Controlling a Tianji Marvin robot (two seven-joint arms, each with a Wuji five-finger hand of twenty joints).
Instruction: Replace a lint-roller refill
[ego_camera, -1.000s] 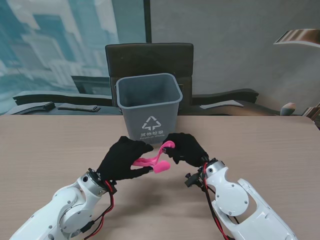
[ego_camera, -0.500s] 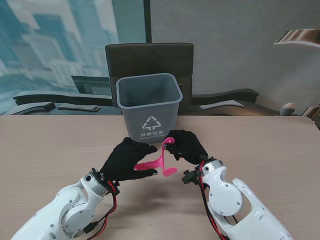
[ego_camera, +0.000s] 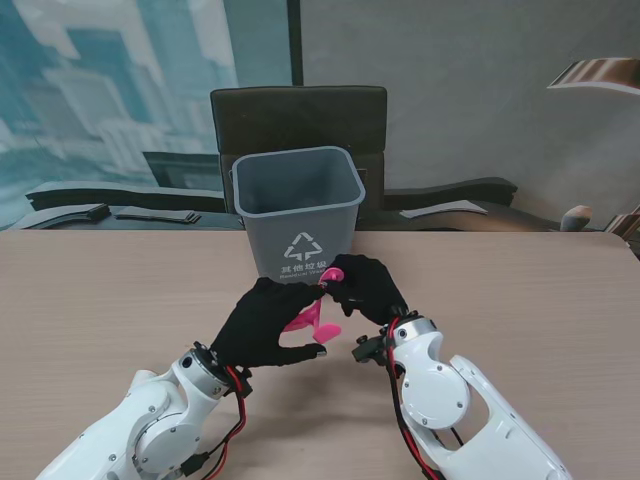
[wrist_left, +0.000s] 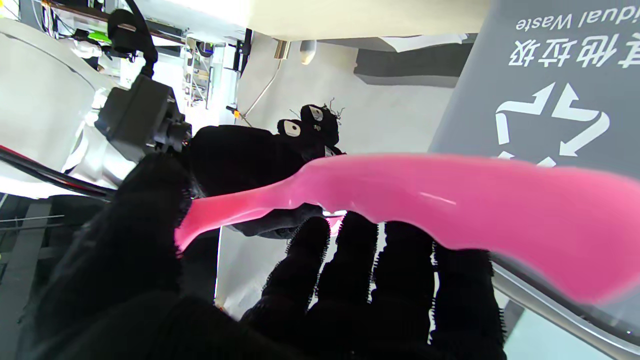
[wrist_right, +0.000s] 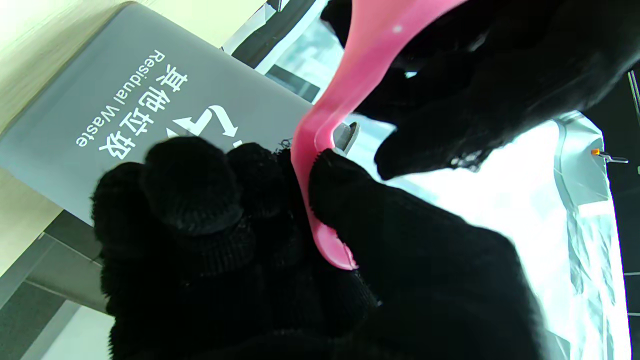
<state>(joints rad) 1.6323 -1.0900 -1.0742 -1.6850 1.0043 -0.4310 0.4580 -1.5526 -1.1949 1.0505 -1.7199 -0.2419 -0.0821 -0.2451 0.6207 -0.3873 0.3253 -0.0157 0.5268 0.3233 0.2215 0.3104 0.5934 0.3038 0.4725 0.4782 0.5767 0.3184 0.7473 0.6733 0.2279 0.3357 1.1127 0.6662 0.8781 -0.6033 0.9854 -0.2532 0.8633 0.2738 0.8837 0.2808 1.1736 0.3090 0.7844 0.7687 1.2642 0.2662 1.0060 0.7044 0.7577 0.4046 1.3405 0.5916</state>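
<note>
Pink plastic is what we hold right now: the pink lint-roller handle (ego_camera: 318, 310), with no roll that we can see on it. Our left hand (ego_camera: 268, 322) is open at one end of it, and our right hand (ego_camera: 366, 288) is closed on the other end, pinching it between thumb and fingers (wrist_right: 190, 185). Both hands are up off the worktop (ego_camera: 100, 300), just in front of the grey bin (ego_camera: 298, 210), on the side nearer to us.

What could go wrong? We think the handle could slip. It looks smooth and shiny, and our black gloves look soft and fuzzy, so the hold may not be very tight. The right hand only has the thin tip, so a small twist could pop it loose. If it falls, it could drop on the worktop and bounce away, or land in the bin, which is very close. If both hands take hold, pulling different ways could also bend the thin neck of the handle. And the hands are so close that the fingers could bump each other.

How does it look? It is bright pink and curvy. In the left wrist view it is wide and flat at one end and gets thin toward the other. In the right wrist view the thin end curls to a round tip. We cannot see any new refill, and we cannot tell if an old roll is in the bin.
</note>
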